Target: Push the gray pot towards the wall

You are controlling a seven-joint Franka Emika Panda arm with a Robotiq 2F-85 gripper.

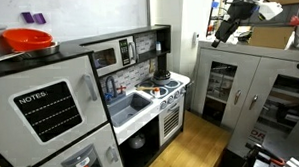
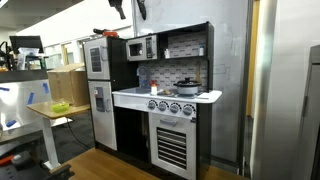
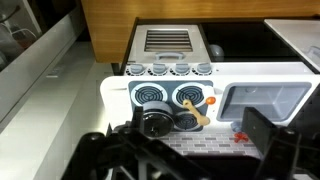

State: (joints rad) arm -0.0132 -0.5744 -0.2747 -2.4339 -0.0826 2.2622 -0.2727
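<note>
High above toy kitchen, my gripper (image 3: 180,150) hangs, jaws spread wide, nothing between them. Pot (image 3: 154,122) sits on stove (image 3: 120,92) back burner, just beside wall (image 3: 205,146); sink (image 3: 262,100) alongside. In an exterior view, pot (image 2: 187,85) on stovetop, well below me.

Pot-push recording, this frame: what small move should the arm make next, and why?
Probably lower the pincer toward the stove, onto the pot's front side. The pincer hangs open high above the stove and touches nothing. The pot sits on the stove, short of the tiled back panel, so a push from the front should send it there.
</note>
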